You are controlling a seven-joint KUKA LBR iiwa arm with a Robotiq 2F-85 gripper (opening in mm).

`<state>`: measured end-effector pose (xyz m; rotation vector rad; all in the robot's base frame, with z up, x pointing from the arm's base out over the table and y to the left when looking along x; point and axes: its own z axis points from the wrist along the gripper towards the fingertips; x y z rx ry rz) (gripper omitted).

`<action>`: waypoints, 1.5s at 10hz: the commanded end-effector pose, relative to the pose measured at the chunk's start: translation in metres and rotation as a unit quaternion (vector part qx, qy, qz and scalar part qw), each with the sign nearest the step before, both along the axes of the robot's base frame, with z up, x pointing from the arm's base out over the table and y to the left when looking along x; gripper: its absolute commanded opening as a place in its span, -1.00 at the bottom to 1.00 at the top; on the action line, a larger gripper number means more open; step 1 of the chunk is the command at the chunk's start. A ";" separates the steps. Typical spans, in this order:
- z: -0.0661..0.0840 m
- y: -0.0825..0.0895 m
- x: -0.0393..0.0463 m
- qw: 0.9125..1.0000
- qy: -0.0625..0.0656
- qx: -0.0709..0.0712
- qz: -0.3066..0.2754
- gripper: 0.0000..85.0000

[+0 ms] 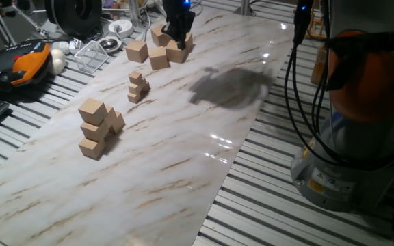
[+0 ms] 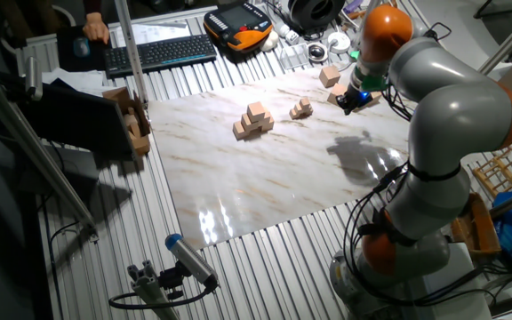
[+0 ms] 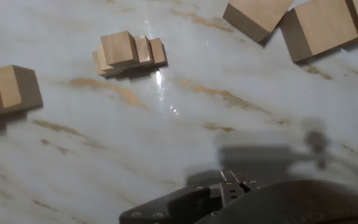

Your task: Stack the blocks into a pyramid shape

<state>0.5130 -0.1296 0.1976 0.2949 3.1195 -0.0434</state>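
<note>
From one fixed view, my gripper (image 1: 178, 35) hangs well above the loose wooden blocks (image 1: 157, 53) at the far end of the marble table (image 1: 183, 157). The pyramid (image 1: 96, 128), partly built, stands well apart toward the near end, past a pile of small cubes (image 1: 137, 87).

From the other fixed view, I hang just beside those loose blocks (image 2: 331, 76), with the pyramid (image 2: 254, 120) beyond the small cubes (image 2: 301, 109).

In the hand view, three blocks (image 3: 291, 22) lie ahead of my fingers, up and right. Cubes have no long axis. My fingers are closed.
</note>
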 end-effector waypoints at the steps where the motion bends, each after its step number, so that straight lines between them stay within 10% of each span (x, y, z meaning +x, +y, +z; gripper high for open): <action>1: 0.000 0.000 0.0001 1.000 -0.006 -0.006 -0.003 -1.00; 5: 0.000 -0.005 0.0050 1.000 -0.029 -0.001 -0.006 -1.00; 9: 0.020 -0.033 0.0175 1.000 -0.021 -0.007 -0.001 -1.00; 15: 0.010 -0.086 0.0244 1.000 -0.019 -0.009 0.019 -1.00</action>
